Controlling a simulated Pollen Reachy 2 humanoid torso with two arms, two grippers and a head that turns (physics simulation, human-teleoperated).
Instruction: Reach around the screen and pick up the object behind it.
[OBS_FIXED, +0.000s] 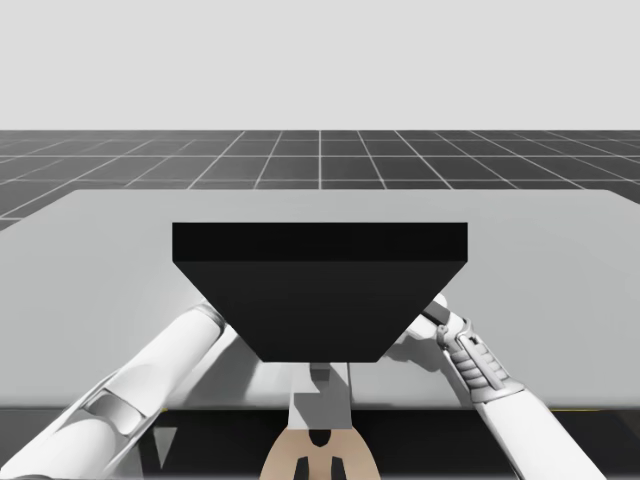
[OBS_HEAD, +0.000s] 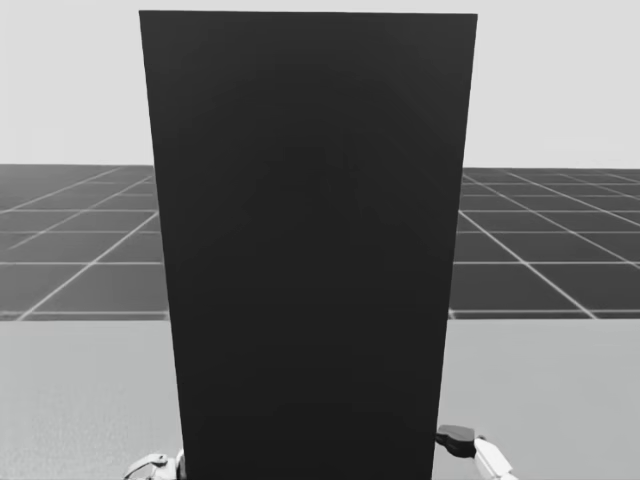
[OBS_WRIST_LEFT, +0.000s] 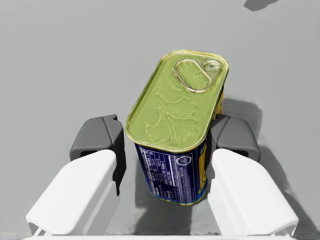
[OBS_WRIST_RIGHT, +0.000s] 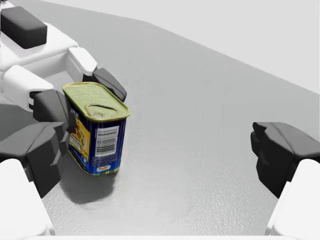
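Blue rectangular tin can (OBS_WRIST_LEFT: 172, 165) with a gold pull-tab lid stands upright on the grey table (OBS_WRIST_LEFT: 55, 60), long axis vertical, tab end away from left gripper (OBS_WRIST_LEFT: 166, 136). Can sits between its part-open fingers, one pad touching, the other just clear. Right gripper (OBS_WRIST_RIGHT: 162, 150) gapes wide, empty, can ahead.

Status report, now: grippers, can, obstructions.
Left gripper open, straddling the blue can, upright on table. Right gripper open, empty, near it. Black screen hides can from head view.

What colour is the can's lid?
The lid of the can is yellow-green; best seen in the left wrist view.
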